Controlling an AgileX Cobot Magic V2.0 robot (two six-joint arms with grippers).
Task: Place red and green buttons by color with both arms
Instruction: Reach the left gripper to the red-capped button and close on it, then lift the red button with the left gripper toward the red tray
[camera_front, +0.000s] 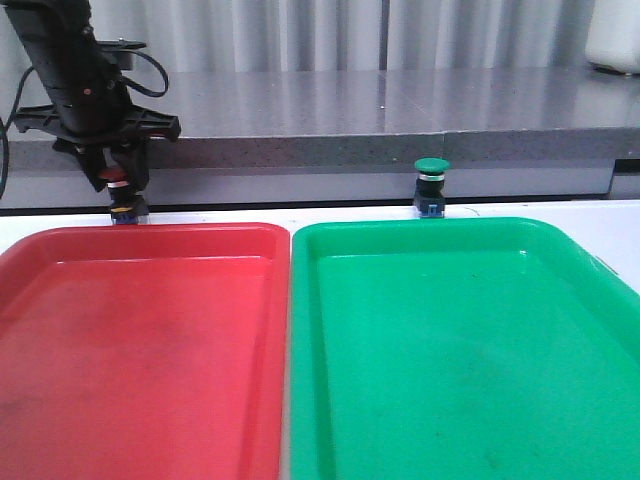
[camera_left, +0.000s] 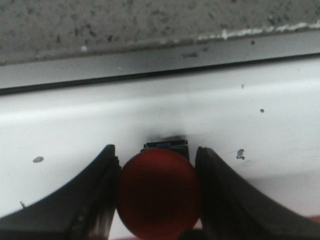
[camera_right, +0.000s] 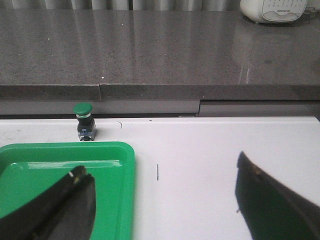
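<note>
Nearest the camera, the red tray (camera_front: 140, 340) and green tray (camera_front: 470, 340) both lie bare, nothing in either. Just beyond the red tray's far rim, the left gripper (camera_front: 118, 190) has its jaws closed on the red button (camera_left: 159, 192) — lift straight, then carry back over the red tray. Farther right, the green button (camera_front: 431, 187) stands upright on the counter (camera_right: 215, 150) behind the green tray; right gripper (camera_right: 165, 200) jaws wide, well short.

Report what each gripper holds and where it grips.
Left gripper clamps the red button by the sides of its cap. Right gripper is open, holding nothing.
</note>
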